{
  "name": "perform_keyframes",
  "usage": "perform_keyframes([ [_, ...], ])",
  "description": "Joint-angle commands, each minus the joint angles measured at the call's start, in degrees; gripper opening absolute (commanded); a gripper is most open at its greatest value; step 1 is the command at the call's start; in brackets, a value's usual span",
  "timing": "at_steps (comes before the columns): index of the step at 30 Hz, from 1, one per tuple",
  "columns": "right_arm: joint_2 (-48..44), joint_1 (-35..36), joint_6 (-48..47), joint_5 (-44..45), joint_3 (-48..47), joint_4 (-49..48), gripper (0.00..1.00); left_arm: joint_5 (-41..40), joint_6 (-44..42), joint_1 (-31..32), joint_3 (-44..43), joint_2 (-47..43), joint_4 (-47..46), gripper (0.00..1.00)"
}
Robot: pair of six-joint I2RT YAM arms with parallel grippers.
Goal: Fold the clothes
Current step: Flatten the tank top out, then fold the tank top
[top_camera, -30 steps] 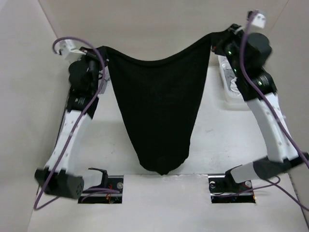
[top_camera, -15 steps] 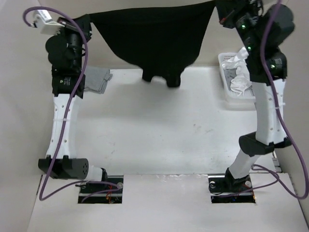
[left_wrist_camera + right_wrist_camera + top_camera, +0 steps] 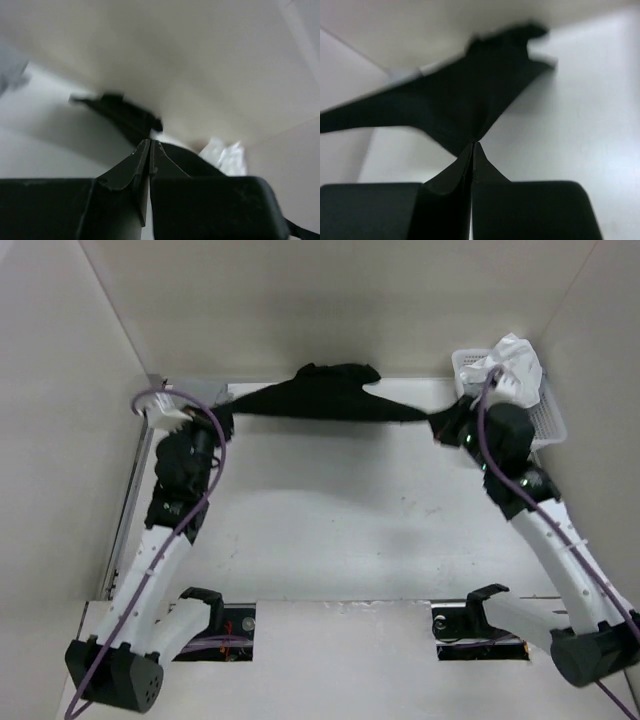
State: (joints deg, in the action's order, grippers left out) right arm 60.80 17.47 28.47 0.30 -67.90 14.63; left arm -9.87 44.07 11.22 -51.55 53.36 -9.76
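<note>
The black shirt (image 3: 330, 395) hangs stretched in a narrow band along the far edge of the worktop (image 3: 330, 525), close to the back wall, with one end in each tool. The left tool (image 3: 222, 420) has its jaws pressed together on the shirt's left end; in the left wrist view the tips meet with no gap and dark cloth starts right at them. The right tool (image 3: 442, 426) is clamped in the same way on the right end; its wrist view shows the fabric drawn to a point at the closed tips and fanning out from there. Between the two tools the cloth sags a little, and its middle bunches into a rumpled hump that rises against the foot of the wall. Whether the lower edge of the band touches the worktop cannot be told. A white basket (image 3: 550, 418) stands in the far right corner, just beyond the right tool, with a white garment (image 3: 512, 358) heaped over its rim. Both arms reach forward from their bases at the near edge, the left arm (image 3: 160, 540) along the left side and the right arm (image 3: 550, 540) along the right.
</note>
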Motion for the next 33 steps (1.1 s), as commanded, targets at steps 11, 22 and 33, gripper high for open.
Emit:
perform_keyframes([
  [11,-36.0,25.7,22.0,9.5,47.2,5.7,0.00,-3.9,7.2,8.2,32.1,-44.3,36.8,0.00],
  [22,-39.7,57.3,37.7,33.5,39.4,22.6,0.00,-7.9,8.3,9.4,22.2,-48.3,43.1,0.00],
  [33,-1.2,6.5,9.1,6.9,25.4,-20.8,0.00,-11.3,8.1,2.5,19.0,-6.0,-3.0,0.00],
])
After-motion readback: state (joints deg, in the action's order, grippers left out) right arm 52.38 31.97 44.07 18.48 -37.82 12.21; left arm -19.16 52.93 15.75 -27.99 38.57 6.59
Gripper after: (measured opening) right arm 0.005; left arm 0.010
